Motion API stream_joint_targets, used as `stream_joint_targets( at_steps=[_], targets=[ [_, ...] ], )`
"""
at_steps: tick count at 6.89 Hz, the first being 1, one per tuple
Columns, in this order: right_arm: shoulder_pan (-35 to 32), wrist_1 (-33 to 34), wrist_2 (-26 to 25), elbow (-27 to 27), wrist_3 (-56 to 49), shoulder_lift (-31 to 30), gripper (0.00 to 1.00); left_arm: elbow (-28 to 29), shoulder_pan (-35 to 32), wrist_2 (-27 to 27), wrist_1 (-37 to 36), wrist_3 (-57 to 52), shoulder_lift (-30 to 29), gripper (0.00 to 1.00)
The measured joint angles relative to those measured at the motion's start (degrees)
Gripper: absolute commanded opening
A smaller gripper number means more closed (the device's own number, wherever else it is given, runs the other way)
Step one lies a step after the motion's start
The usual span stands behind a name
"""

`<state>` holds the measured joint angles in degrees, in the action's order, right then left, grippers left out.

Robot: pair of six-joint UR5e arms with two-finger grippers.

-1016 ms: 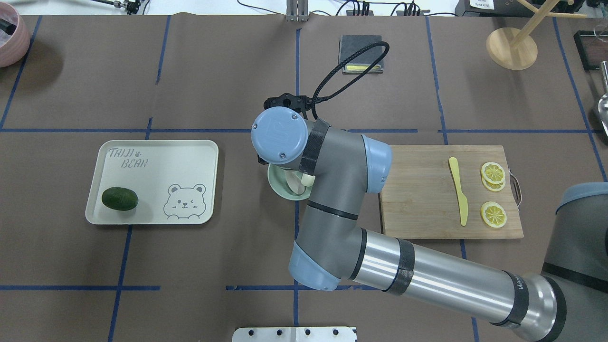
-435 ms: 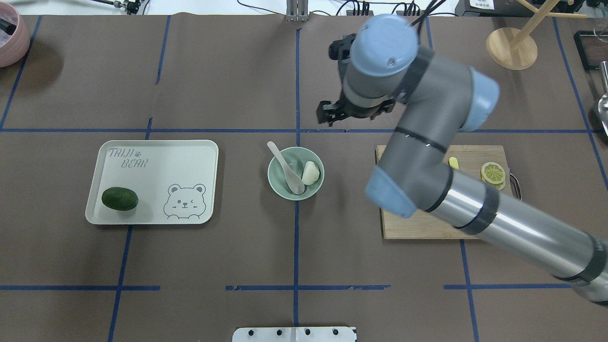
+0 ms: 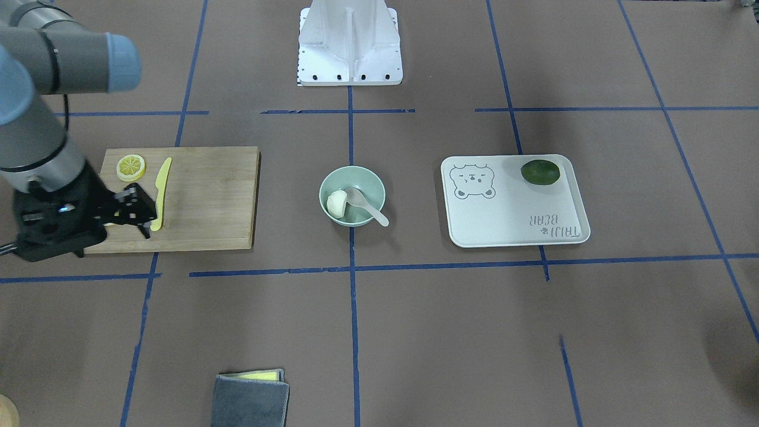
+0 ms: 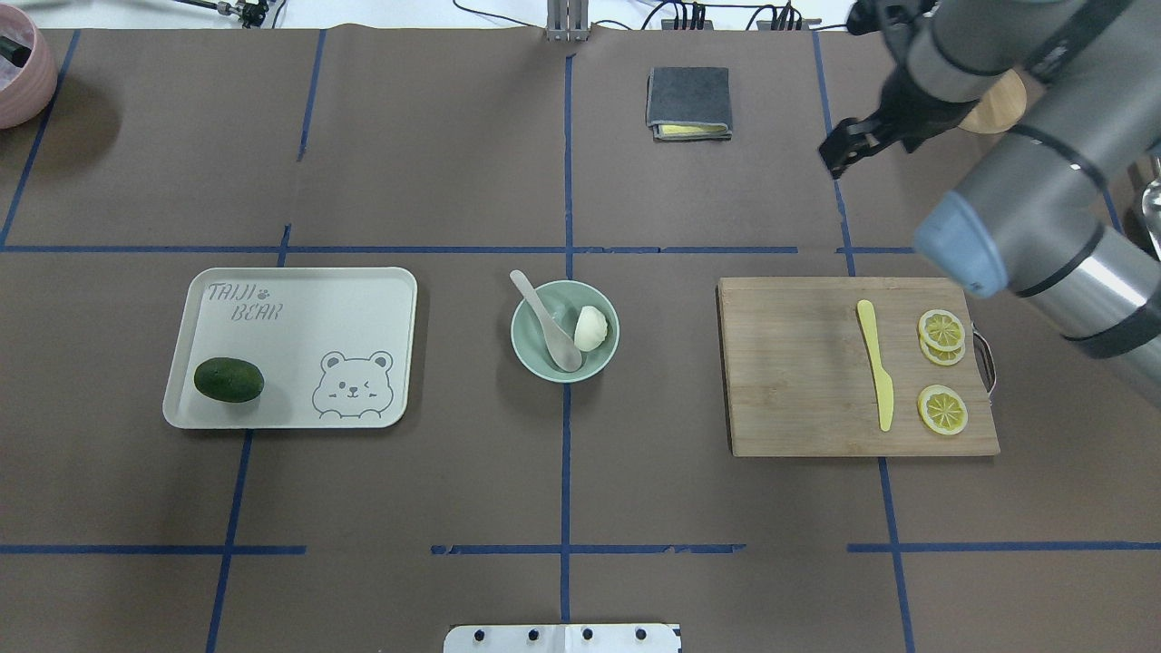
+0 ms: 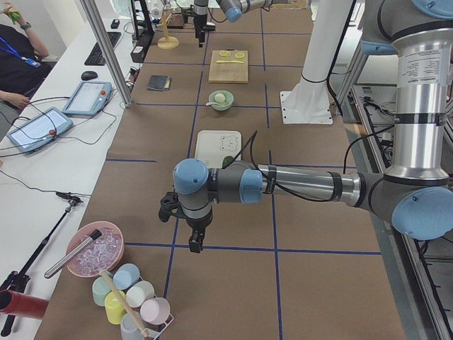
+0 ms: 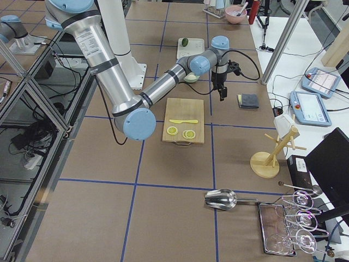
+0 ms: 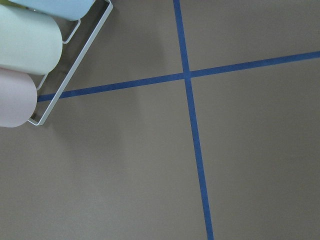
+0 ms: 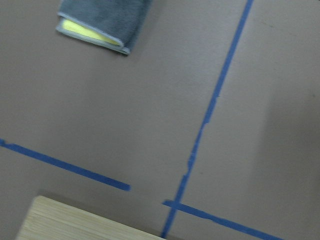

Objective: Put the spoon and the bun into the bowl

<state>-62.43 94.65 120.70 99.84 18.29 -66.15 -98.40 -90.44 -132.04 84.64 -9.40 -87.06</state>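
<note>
The pale mint-green bowl (image 4: 542, 365) stands at the table's middle, also in the front-facing view (image 3: 356, 171). The white bun (image 4: 590, 328) (image 3: 337, 203) lies inside it on its right side. The beige spoon (image 4: 549, 322) (image 3: 369, 209) lies in the bowl with its scoop down and its handle over the far-left rim. My right gripper (image 4: 839, 152) (image 3: 140, 212) is open and empty, in the air far to the bowl's right, beyond the cutting board's far edge. My left gripper (image 5: 195, 241) shows only in the exterior left view, far from the bowl; it is empty, but I cannot tell whether it is open.
A tray (image 4: 299, 299) with a dark green fruit (image 4: 229, 379) lies left of the bowl. A cutting board (image 4: 798, 381) with a yellow knife (image 4: 876, 367) and lemon slices (image 4: 941, 328) lies right. A grey cloth (image 4: 689, 102) and a wooden stand (image 4: 989, 109) are at the back.
My right arm has risen from over the bowl and swung away to the back right. The spoon and bun stay in the bowl, now uncovered.
</note>
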Motion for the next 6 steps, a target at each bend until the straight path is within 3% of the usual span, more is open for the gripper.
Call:
stream_joint_targets(
  at_steps=[2,4,6],
  targets=[
    [-10.61,-0.60,5.76,-0.41,-13.69,-12.12,1.00,-0.40,0.00,0.06,0.23,-0.18,-0.15,1.00],
    [-16.48,-6.35,8.05,-1.14,-16.59,-24.55,1.00,-0.83,0.00,0.02,0.03,-0.21,-0.12,1.00],
    [-19.47,-9.41,12.31,-1.91,-16.68,-29.16,1.00,-0.96,0.00,-0.05,-0.02,-0.26,-0.05,1.00]
  ],
)
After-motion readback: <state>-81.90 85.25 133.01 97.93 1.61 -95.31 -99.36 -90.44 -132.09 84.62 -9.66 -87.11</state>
